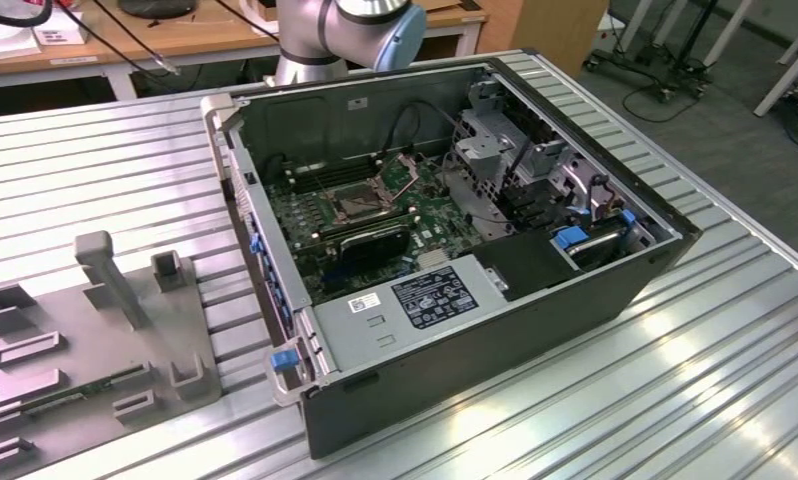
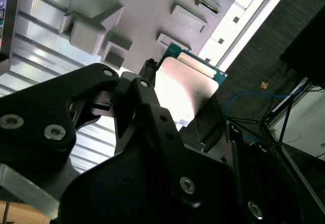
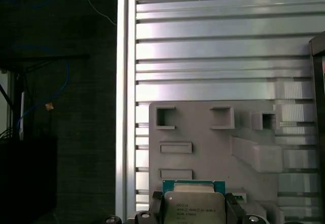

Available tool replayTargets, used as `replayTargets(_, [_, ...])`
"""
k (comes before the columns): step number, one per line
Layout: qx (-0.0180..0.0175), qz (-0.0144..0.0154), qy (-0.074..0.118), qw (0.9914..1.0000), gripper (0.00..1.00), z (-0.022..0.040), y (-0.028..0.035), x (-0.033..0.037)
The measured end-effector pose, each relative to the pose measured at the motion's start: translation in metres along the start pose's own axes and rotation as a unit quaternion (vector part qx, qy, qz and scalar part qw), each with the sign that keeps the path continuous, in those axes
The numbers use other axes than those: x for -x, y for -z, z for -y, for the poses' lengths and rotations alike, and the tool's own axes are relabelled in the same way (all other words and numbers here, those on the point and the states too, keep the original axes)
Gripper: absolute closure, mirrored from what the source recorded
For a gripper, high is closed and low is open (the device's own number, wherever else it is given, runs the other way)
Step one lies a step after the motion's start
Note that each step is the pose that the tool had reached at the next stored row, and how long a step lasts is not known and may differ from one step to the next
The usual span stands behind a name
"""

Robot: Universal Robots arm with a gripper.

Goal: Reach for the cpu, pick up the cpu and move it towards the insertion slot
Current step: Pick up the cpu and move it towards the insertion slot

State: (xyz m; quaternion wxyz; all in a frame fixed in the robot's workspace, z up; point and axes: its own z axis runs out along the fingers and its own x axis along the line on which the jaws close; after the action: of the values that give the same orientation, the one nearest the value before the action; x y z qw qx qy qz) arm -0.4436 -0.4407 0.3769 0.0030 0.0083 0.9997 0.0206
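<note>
Robot arm [image 1: 359,25] at the far edge of a slatted aluminium table [image 1: 106,170], with an open computer case [image 1: 613,290] lying on its side. In the second wrist view the gripper [image 2: 179,96] is clamped on the cpu [image 2: 185,84], its two black fingers [image 3: 155,203] pressing on opposite edges of the chip with the pale metal face showing between them. The first wrist view sets the chip against the grey fixture plate [image 3: 203,153], which bears raised blocks and shallow recesses, and the chip appears to be lifted clear of it. In the exterior view this plate sits at the exterior view's left, well apart from the insertion slot [image 1: 351,206], a metal-framed socket on the green motherboard [image 1: 426,200] inside the case. Judged hazards: the hold is only on thin edges, so a jolt could let the chip tilt or slip out. The route to the socket crosses the case wall and passes near cables and the black memory slots [image 1: 372,235], so a low path risks a knock. A chip that reaches the socket skewed could bear on its frame instead of seating flat.
</note>
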Motion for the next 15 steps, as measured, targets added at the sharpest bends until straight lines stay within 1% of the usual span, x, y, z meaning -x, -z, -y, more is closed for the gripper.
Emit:
replayTargets(6, [0.0000,0.0001,0.000,1.00000,0.45,-0.0005,0.0128,0.0001])
replayTargets(8, [0.0001,0.0001,0.000,1.00000,0.45,-0.0006,0.0144,0.0002])
replayTargets(11, [0.0001,0.0000,0.000,1.00000,0.45,-0.0006,0.0151,0.0004])
replayTargets(15, [0.0000,-0.0008,0.000,1.00000,0.45,-0.0007,0.0152,0.0043])
